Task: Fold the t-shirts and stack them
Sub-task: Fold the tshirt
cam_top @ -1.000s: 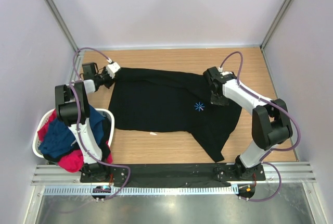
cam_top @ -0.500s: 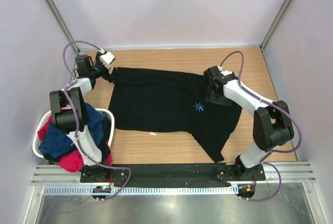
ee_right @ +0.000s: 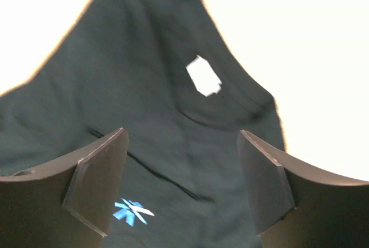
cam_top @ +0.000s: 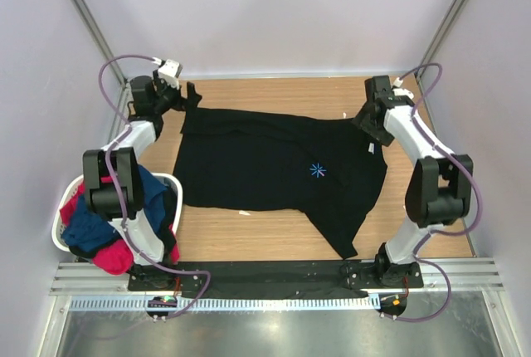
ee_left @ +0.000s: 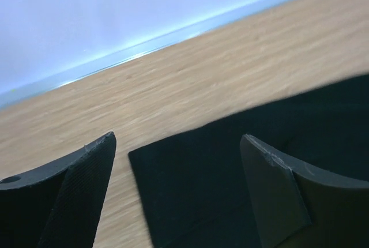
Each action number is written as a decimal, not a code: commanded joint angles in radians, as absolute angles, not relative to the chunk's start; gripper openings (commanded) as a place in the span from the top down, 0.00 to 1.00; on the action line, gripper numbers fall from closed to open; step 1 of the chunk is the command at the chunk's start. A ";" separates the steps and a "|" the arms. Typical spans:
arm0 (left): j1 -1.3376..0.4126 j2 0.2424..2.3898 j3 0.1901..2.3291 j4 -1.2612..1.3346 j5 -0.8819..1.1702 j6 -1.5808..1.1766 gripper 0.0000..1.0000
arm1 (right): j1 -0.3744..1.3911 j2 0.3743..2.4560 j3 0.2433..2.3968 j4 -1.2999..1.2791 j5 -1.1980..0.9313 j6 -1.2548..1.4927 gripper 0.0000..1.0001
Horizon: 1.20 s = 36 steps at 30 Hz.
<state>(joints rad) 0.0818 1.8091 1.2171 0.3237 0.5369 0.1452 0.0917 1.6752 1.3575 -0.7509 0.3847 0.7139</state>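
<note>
A large black t-shirt (cam_top: 265, 170) lies spread flat across the wooden table, its light-blue starburst mark (cam_top: 317, 170) facing up. My left gripper (cam_top: 191, 95) hovers open over the shirt's far left corner. In the left wrist view that black corner (ee_left: 230, 184) lies between the open left gripper (ee_left: 177, 138). My right gripper (cam_top: 367, 123) is open above the shirt's far right part, near a white label (cam_top: 371, 149). The right wrist view shows the open right gripper (ee_right: 182, 132) over black cloth, the label (ee_right: 203, 76) and the starburst (ee_right: 132, 210). Neither gripper holds anything.
A white laundry basket (cam_top: 60, 237) stands at the near left beside the left arm's base. A navy blue shirt (cam_top: 91, 228) and a red-pink one (cam_top: 112, 256) are heaped in it. Walls close the table on three sides.
Both grippers have opened and let go of the black shirt. The left arm drew back toward the far left corner. The right arm swung to the far right, leaving that side spread about as it was.
</note>
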 commanded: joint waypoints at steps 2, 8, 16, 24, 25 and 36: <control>0.029 1.796 1.314 0.339 0.255 -0.172 0.12 | 0.104 1.807 1.488 -0.667 0.330 0.707 0.21; -0.090 1.779 1.355 0.181 0.126 -0.210 0.13 | 0.057 1.913 1.529 -0.600 0.322 0.680 0.28; -0.190 1.776 1.318 0.121 -0.064 -0.368 0.23 | -0.049 1.993 1.537 -0.514 0.249 0.680 0.46; -0.192 1.864 1.338 0.080 -0.086 -0.514 0.24 | -0.051 2.080 1.549 -0.416 0.167 0.641 0.48; -0.193 1.870 1.336 0.075 -0.086 -0.526 0.24 | -0.051 2.091 1.549 -0.414 0.169 0.637 0.48; -0.192 1.954 1.396 -0.069 -0.084 -0.614 0.25 | -0.159 2.184 1.621 -0.454 0.195 0.562 0.53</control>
